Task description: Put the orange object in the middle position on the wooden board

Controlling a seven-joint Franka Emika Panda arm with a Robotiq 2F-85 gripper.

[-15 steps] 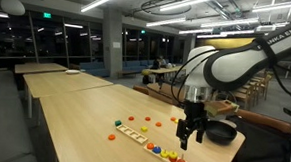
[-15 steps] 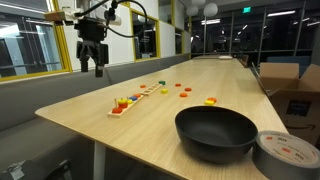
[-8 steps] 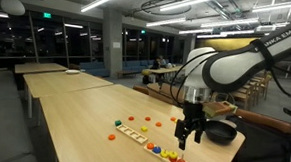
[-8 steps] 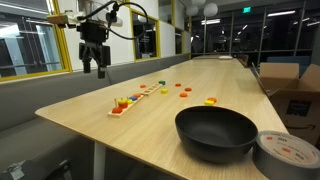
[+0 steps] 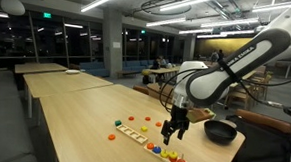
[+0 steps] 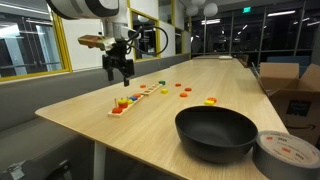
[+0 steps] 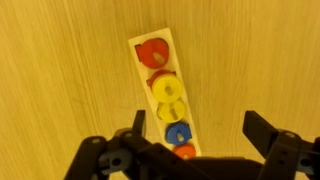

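Fingers: mine [image 5: 173, 136] are spread wide and hold nothing. They hang above the filled end of the wooden board, clear of it.
Wooden board: [image 5: 133, 133] a long pale strip lying flat on the tabletop. In the wrist view [image 7: 143, 42] it runs beneath me.
Row on the board: coloured pieces [image 7: 170, 100], red, yellow and blue, sit one after another from its end.
Orange piece: [image 5: 110, 137] lies loose on the tabletop near the board's bare end, well apart from my fingers.
Loose pieces: some red ones [image 6: 178, 86] and a yellow one [image 6: 210, 100] lie on the board's other side.
Tabletop: [image 5: 73, 127] long, pale wood with fine grain. A black bowl [image 6: 215, 133] and a roll of tape [image 6: 288, 155] sit at one end.
Room: a large open hall with more long tables [image 5: 70, 84], strip lights [image 5: 100, 1] overhead and dark windows [image 6: 225, 40]. A cardboard box [image 6: 290, 85] stands beside the tabletop.
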